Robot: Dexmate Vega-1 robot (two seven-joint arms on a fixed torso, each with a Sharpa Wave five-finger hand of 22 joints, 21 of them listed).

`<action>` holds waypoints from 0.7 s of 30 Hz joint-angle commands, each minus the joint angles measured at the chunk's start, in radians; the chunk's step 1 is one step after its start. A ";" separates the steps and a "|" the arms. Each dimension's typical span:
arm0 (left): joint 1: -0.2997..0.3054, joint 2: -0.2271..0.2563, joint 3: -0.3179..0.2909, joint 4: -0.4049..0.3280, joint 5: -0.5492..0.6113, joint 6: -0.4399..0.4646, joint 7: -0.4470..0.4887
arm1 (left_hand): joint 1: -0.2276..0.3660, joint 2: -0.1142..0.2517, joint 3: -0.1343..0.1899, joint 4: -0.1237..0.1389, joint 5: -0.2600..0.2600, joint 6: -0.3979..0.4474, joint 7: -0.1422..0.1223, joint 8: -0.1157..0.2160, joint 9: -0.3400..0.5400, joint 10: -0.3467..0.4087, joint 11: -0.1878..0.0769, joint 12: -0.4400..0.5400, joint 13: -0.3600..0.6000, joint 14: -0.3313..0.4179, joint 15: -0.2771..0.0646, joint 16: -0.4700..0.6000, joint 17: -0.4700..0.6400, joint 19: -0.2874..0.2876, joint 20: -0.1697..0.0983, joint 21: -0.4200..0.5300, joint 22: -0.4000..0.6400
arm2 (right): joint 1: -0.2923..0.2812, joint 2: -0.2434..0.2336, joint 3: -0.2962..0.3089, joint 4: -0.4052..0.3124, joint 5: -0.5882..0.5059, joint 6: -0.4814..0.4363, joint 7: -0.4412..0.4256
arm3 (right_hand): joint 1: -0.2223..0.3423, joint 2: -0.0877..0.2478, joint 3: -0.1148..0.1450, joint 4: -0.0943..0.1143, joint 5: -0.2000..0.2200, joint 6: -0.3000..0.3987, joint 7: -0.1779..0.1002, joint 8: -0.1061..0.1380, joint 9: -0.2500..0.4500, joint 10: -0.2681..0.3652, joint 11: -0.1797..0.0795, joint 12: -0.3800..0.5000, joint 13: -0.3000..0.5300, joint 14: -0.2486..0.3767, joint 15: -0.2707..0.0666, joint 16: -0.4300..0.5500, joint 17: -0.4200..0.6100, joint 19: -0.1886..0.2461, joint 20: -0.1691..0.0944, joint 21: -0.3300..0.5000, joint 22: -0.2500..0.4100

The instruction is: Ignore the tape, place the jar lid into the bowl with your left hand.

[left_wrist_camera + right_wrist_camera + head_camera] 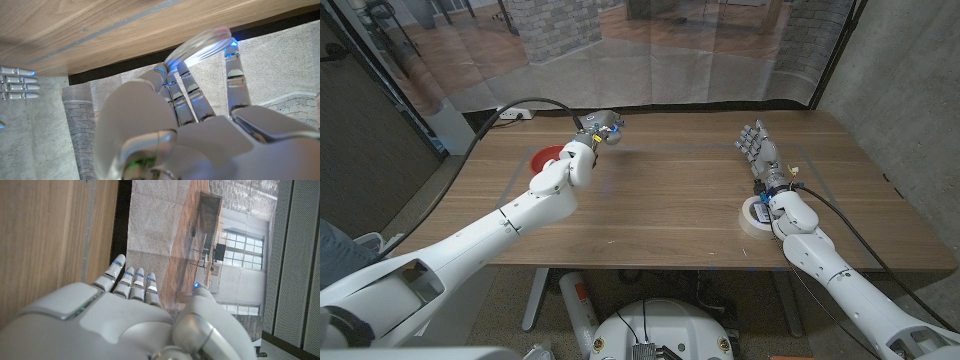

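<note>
Pinching the clear, round glass jar lid [200,46] between its fingertips [230,49], the robot's left hand [597,131] holds it in the air above the wooden table [670,200]. In the head view the lid [613,133] sits at the end of this hand, just beside the red round bowl [547,157] and a little further from the robot than the bowl. The bowl stands on the table, partly hidden behind the left forearm.

The right hand [758,145] is well apart from the bowl, on the other side of the table. It holds nothing; its fingers [131,282] are straight and lie close side by side, with the thumb a little apart. A white ring of tape [756,216] lies flat on the table just beside the right wrist, far from the bowl.
</note>
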 commanded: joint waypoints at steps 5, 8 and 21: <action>0.054 0.052 -0.056 -0.066 -0.019 -0.004 0.017 | 0.010 0.004 0.004 0.004 0.006 0.011 0.002 -0.002 0.005 0.012 -0.007 -0.002 0.004 0.005 -0.024 -0.004 0.005 0.082 -0.137 0.007 0.003 | 0.016 -0.005 -0.004 0.006 -0.005 -0.013 0.007 | 0.000 0.010 0.005 -0.006 0.000 0.008 0.000 0.007 0.002 0.004 0.000 0.001 0.006 0.004 -0.006 -0.002 0.003 0.008 0.000 -0.007 0.004; 0.063 0.059 -0.068 -0.076 -0.028 0.000 0.014 | 0.010 0.004 0.004 0.004 0.006 0.013 0.001 -0.002 0.005 0.012 -0.007 -0.003 0.004 0.008 -0.026 -0.004 0.006 0.081 -0.138 0.007 0.003 | 0.020 -0.004 -0.007 0.010 -0.005 -0.015 0.011 | 0.000 0.011 0.004 -0.006 0.000 0.008 0.000 0.007 0.002 0.005 0.001 0.001 0.006 0.004 -0.006 -0.002 0.003 0.008 0.000 -0.008 0.004; 0.078 0.076 -0.083 -0.096 -0.031 0.022 0.009 | 0.008 0.004 0.004 0.004 0.006 0.014 -0.002 -0.005 0.005 0.014 -0.008 -0.005 0.006 0.007 -0.025 -0.007 0.007 0.075 -0.139 0.006 0.003 | 0.024 0.001 -0.008 0.017 -0.001 -0.018 0.011 | 0.000 0.012 0.004 -0.007 0.000 0.009 0.000 0.007 0.002 0.004 0.000 0.001 0.006 0.004 -0.006 -0.002 0.003 0.010 -0.001 -0.012 0.004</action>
